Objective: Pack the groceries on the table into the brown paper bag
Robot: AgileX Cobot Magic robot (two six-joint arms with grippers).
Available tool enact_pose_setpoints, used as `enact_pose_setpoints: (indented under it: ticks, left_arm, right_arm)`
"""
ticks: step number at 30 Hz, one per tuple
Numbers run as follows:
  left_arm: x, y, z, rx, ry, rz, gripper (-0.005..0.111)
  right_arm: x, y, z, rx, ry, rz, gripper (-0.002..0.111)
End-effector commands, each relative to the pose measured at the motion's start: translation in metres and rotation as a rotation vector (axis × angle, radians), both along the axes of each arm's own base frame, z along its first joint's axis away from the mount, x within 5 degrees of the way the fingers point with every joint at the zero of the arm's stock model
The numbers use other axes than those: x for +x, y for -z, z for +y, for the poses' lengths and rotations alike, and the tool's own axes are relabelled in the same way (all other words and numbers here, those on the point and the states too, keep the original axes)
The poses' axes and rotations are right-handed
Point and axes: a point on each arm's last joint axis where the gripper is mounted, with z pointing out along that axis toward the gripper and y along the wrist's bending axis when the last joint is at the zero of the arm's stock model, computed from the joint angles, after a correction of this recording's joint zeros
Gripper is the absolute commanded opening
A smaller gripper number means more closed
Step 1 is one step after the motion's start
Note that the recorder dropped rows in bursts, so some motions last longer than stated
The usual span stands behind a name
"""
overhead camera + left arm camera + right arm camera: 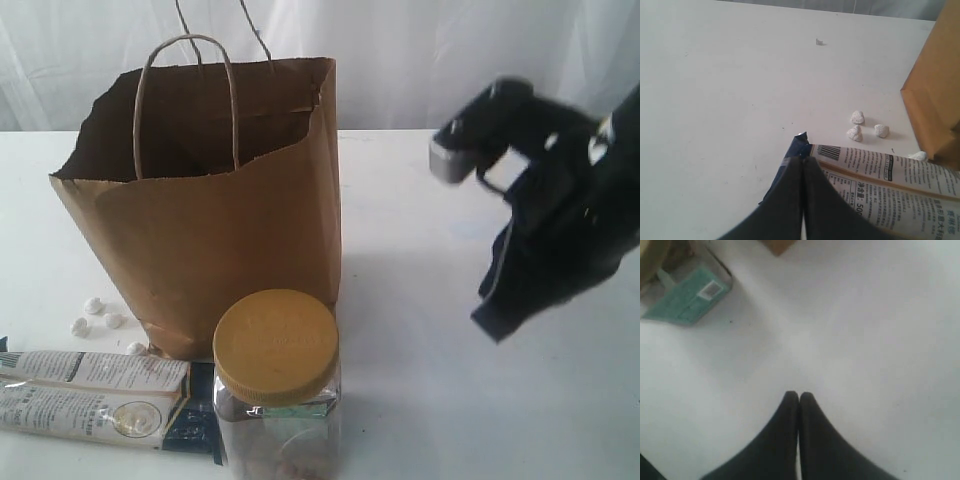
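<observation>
Clear jar (277,385), base out of frame

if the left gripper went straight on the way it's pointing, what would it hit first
Most likely nothing on the table: it points almost level, and the dark blue end of the long twin packet lies well below the tips of the shut left gripper. Beyond that corner only bare white table shows.

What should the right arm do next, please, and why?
Probably open the right gripper and swing it toward the clear jar with yellow lid. Its jaws are shut on nothing above the bare table, while the jar stands unpacked just outside the open brown paper bag.
</observation>
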Motion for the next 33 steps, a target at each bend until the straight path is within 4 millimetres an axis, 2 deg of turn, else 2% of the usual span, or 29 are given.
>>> enact_pose_setpoints:
  ticks: [1,3,9,16,24,33]
  left_arm:
    - [0.0,-0.001,0.0,-0.015,-0.001,-0.012,0.0]
    - [0.0,-0.001,0.0,-0.015,-0.001,-0.012,0.0]
    - [0.0,-0.001,0.0,-0.015,-0.001,-0.012,0.0]
    - [0.0,-0.001,0.0,-0.015,-0.001,-0.012,0.0]
    - [0.0,-0.001,0.0,-0.015,-0.001,-0.012,0.0]
    - [0.0,-0.001,0.0,-0.015,-0.001,-0.012,0.0]
  right_arm:
    - [-0.011,0.063,-0.003,-0.032,-0.023,0.118,0.0]
    - [-0.016,0.083,-0.006,-0.044,-0.021,0.124,0.0]
    - [-0.02,0.105,-0.01,-0.029,0.006,0.058,0.0]
    - [-0.022,0.11,-0.008,0.034,0.059,0.051,0.0]
    - [-0.031,0.123,-0.011,-0.003,-0.107,0.035,0.0]
    - [-0.032,0.122,-0.005,0.05,-0.188,0.005,0.0]
